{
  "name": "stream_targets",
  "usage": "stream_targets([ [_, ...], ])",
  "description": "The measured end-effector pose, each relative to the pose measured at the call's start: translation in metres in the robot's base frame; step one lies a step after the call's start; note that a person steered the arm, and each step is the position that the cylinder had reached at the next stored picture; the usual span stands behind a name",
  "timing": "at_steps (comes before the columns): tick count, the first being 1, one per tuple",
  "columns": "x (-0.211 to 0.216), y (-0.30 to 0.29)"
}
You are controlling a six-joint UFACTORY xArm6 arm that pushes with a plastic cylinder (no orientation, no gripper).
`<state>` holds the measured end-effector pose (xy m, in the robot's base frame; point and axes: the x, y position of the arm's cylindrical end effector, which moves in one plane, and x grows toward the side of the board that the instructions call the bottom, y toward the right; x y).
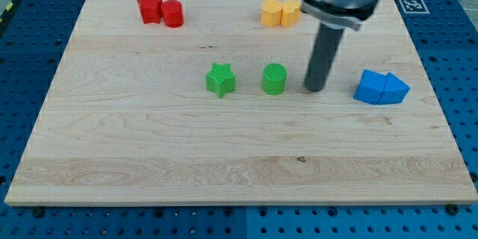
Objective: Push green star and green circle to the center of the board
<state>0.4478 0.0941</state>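
The green star [220, 80] lies near the middle of the wooden board [149, 164], slightly left of centre. The green circle [275, 78] stands just to its right, a small gap between them. My tip [314, 89] rests on the board to the right of the green circle, a short gap apart from it and not touching. The dark rod rises from the tip to the arm's grey end at the view's top.
A red star [149, 8] and a red cylinder [173, 13] sit together at the top left. Two yellow blocks [280, 13] sit at the top, just left of the arm. Two blue blocks [381, 87] lie at the right of my tip.
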Motion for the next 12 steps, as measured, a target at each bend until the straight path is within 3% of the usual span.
stream_targets([
  [2,0.0,-0.088],
  [4,0.0,-0.14],
  [6,0.0,-0.139],
  [8,0.051,-0.146],
  [10,0.054,-0.203],
  [12,0.044,-0.207],
])
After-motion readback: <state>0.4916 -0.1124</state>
